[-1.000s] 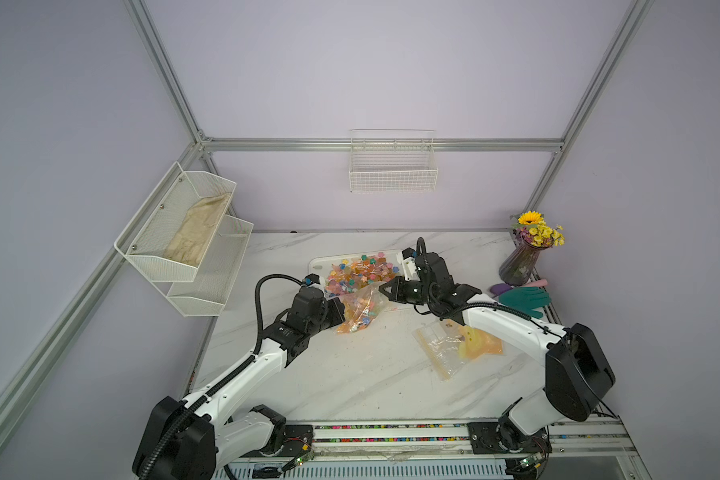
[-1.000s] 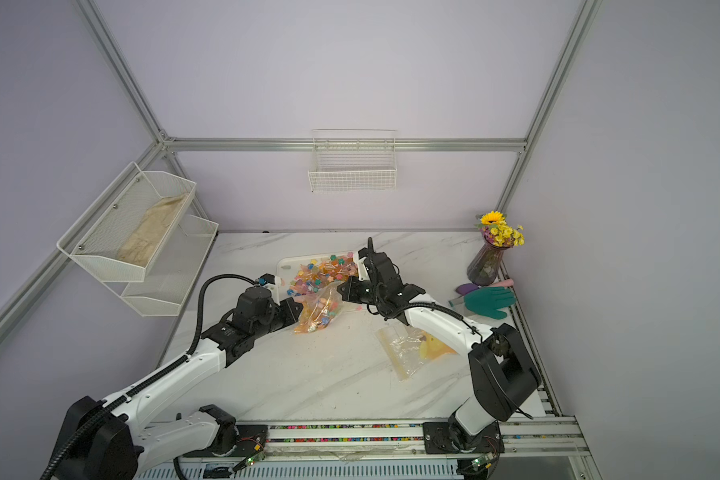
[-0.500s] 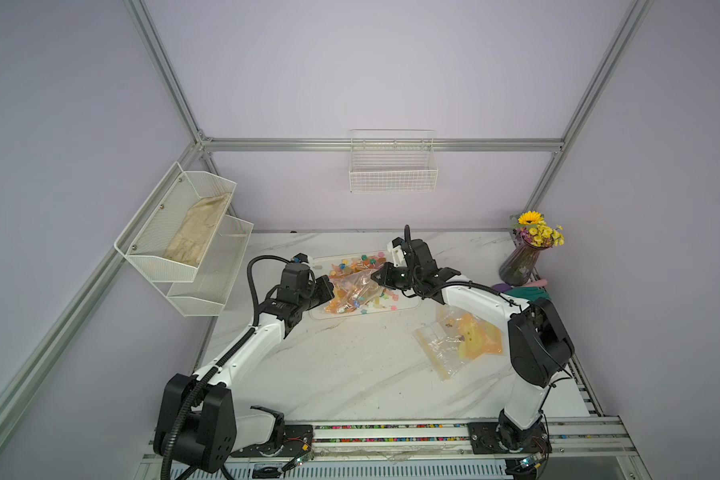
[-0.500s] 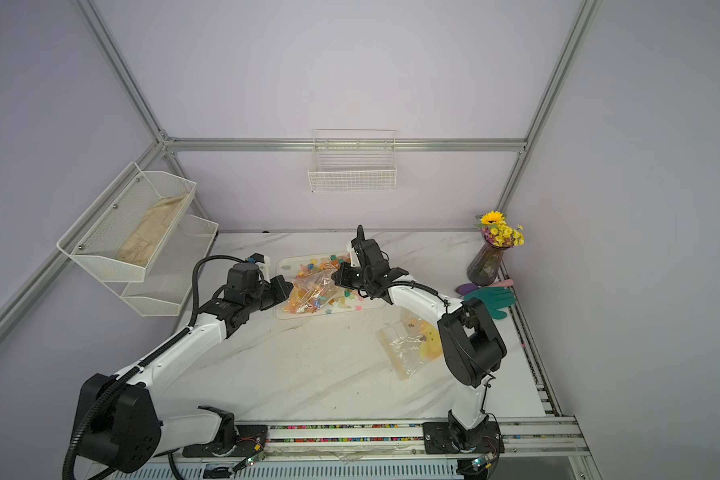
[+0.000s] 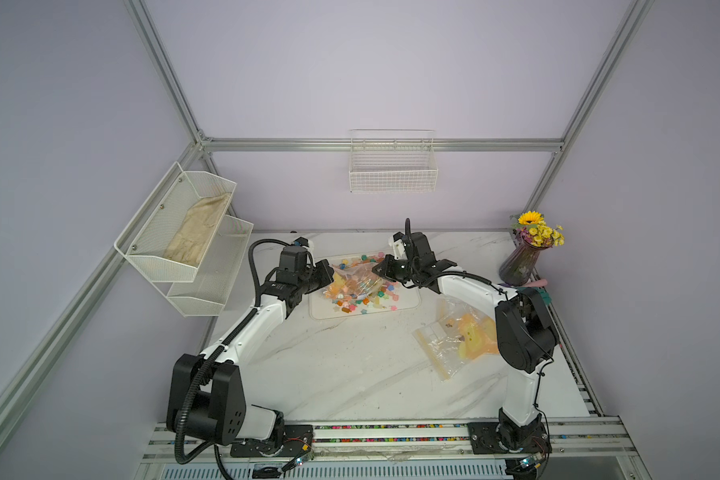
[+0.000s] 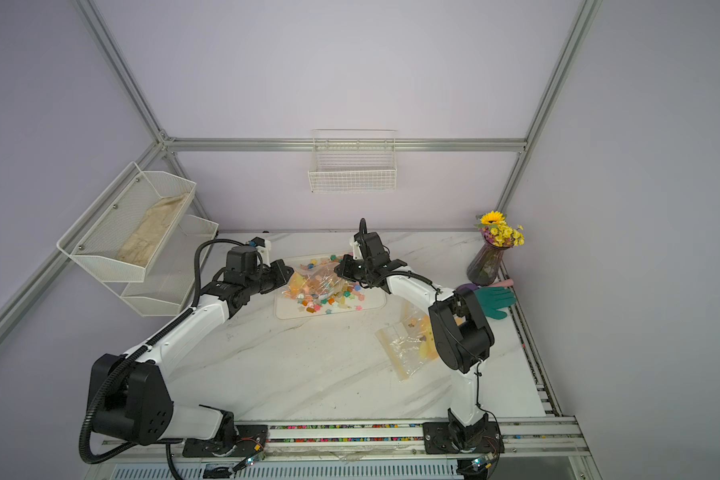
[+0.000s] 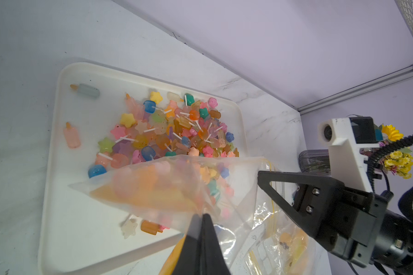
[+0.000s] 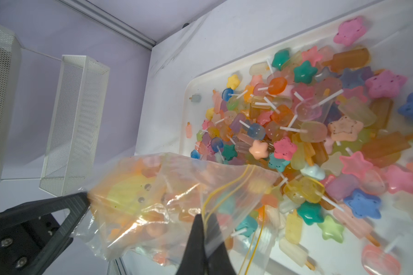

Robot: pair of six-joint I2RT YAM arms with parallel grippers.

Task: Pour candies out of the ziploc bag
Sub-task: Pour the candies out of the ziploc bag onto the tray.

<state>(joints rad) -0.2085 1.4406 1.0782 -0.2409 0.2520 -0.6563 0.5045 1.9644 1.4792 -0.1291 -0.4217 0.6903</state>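
Plastic ziploc bag (image 7: 239,186) blurs the candies (image 7: 150,183) inside it

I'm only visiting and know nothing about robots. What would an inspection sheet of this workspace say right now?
Surface: white marble-look table with a white tray toward the back.
Job's things: candies mostly heaped on the tray, some inside the ziploc bag held above it.
Clutter: second plastic bag with yellow contents lying on the table; vase of flowers and teal glove at the right edge.
Grippers: left gripper and right gripper both shut on the ziploc bag.
Cables: black cable looped over the left arm, clear of the tray.
Surroundings: wire basket on the back wall; mesh shelf holding a cloth on the left wall.
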